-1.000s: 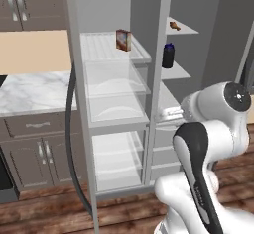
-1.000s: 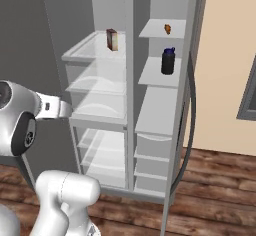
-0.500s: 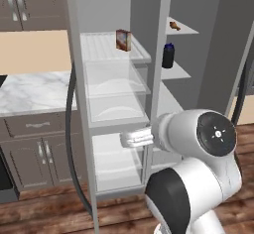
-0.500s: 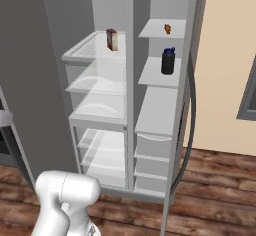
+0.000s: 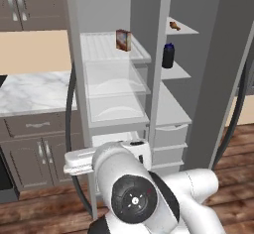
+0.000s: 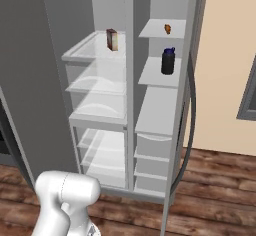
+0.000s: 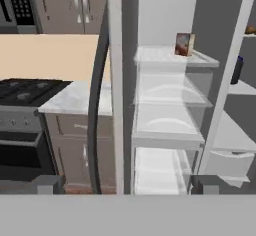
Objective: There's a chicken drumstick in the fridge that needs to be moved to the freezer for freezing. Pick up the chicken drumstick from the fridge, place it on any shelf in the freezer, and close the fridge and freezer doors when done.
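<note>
Gripper: fingers spread wide, nothing btwn them, facing the open fridge from well back. Landmark = fridge, the wider compartment w/ clear shelves. On its top clear shelf: reddish-brown box, upright. Just right of fridge: freezer, narrower, solid pale shelves. Chicken drumstick lies on the top shelf of the freezer; dark bottle stands one shelf below. Both doors open; fridge door edge left of fridge, marble counter beyond it.
</note>
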### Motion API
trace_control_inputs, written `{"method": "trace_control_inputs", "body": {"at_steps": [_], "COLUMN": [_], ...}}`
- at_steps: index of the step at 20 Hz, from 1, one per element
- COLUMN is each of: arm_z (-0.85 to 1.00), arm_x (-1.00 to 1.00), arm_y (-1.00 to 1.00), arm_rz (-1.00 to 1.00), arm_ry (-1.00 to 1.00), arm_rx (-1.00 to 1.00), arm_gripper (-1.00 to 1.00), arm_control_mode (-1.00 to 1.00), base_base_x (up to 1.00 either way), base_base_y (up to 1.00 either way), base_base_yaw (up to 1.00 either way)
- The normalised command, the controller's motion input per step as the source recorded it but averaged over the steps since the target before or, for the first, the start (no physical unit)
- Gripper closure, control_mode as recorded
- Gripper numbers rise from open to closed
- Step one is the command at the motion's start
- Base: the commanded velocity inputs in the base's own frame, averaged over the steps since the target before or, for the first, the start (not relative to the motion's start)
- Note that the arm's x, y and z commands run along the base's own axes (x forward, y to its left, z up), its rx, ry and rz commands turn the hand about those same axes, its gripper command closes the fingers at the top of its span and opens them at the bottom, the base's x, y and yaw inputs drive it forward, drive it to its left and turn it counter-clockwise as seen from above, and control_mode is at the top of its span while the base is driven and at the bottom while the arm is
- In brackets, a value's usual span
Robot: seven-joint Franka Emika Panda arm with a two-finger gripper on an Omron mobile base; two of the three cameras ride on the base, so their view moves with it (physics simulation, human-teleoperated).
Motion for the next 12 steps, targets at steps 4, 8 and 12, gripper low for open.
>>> {"method": "trace_control_inputs", "body": {"at_steps": [4,8,12], "arm_z": [-0.32,-0.34,-0.34], "arm_x": [0.21,0.44,0.66], "arm_y": [0.97,0.70,0.02], "arm_rz": [-0.01,0.00,-0.06], "arm_ry": [-0.12,-0.12,-0.09], "arm_rx": [0.07,0.05,0.00], "arm_gripper": [-1.00,-1.00,-1.00], "arm_control_mode": [-1.00,-1.00,-1.00], "base_base_x": [0.00,0.00,0.00], "base_base_y": [0.00,0.00,0.00], "base_base_yaw": [0.00,0.00,0.00]}}
